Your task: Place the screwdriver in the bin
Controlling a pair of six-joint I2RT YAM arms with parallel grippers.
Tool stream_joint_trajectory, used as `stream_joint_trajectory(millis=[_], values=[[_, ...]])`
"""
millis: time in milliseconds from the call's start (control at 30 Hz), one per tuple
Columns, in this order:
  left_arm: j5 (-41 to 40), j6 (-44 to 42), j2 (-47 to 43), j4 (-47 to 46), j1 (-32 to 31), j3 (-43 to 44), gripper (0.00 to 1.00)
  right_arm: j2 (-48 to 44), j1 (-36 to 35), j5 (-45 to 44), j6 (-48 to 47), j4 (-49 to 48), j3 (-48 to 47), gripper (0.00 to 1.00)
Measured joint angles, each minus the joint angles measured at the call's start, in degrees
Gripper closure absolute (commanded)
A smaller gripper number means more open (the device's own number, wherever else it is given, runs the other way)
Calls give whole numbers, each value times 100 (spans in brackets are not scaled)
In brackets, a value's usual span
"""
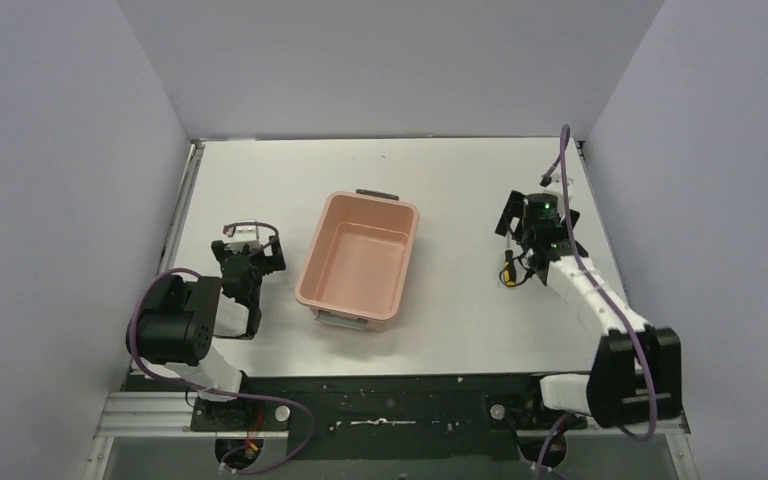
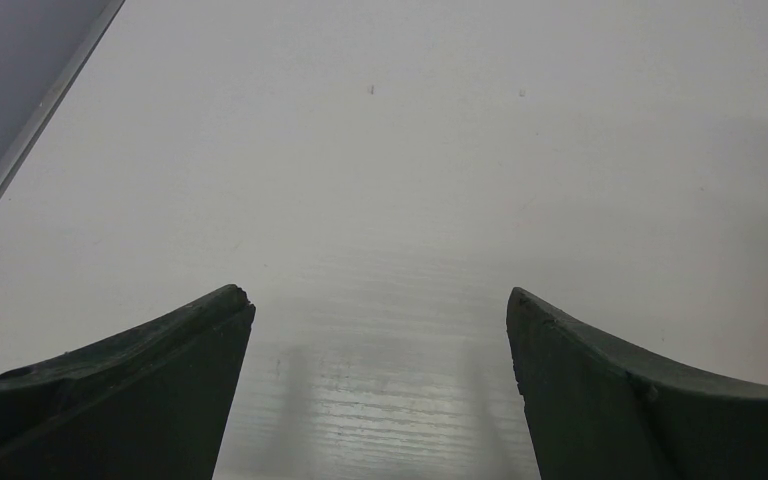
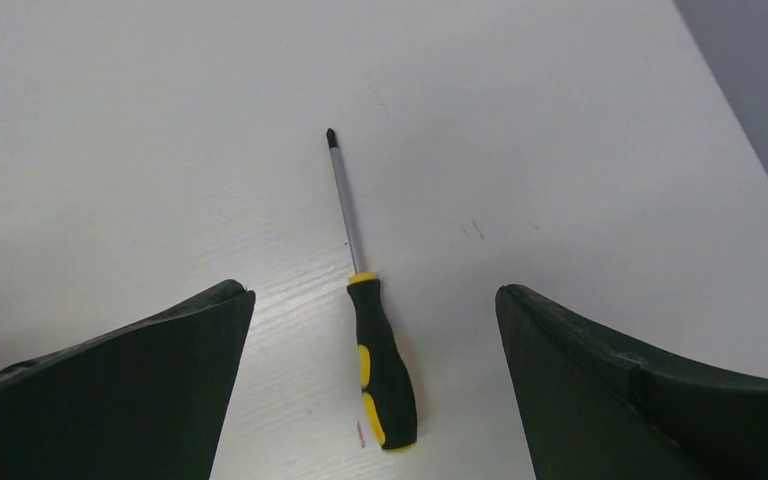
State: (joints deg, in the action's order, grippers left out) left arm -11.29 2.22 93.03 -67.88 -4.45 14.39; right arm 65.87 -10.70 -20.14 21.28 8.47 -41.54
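The screwdriver (image 3: 385,365) lies flat on the white table, black-and-yellow handle near me, thin shaft pointing away. My right gripper (image 3: 373,292) is open above it, one finger on each side of the handle, not touching it. In the top view the handle (image 1: 508,272) shows just left of my right gripper (image 1: 538,222). The salmon-pink bin (image 1: 360,265) stands empty at the table's middle, dark handle at its far end. My left gripper (image 1: 250,248) is open and empty left of the bin, over bare table in its wrist view (image 2: 378,300).
Grey walls close in the table on the left, right and back. The table's right edge (image 3: 740,150) runs close beyond the screwdriver. A metal rail (image 2: 30,130) borders the table's left side.
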Motion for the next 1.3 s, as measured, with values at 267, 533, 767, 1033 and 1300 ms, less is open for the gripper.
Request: stream_joint_trajectory(millis=[267,533,767,1033,1300], values=[[2,2,0,-2,2,0,3,3110,848,1539,-273,1014,-1368,22],[2,2,0,-2,2,0,3,3311,835,1792,-417,1156,-1495,100],[2,2,0,0,2,0,3,3329,750,1596,-573,2212,-2013,100],[2,2,0,0,2,0,3,3161,608,1325,-527,4489,-4769,100],[2,2,0,0,2,0,3,2476,203,1279,-28,5322,-5919,100]])
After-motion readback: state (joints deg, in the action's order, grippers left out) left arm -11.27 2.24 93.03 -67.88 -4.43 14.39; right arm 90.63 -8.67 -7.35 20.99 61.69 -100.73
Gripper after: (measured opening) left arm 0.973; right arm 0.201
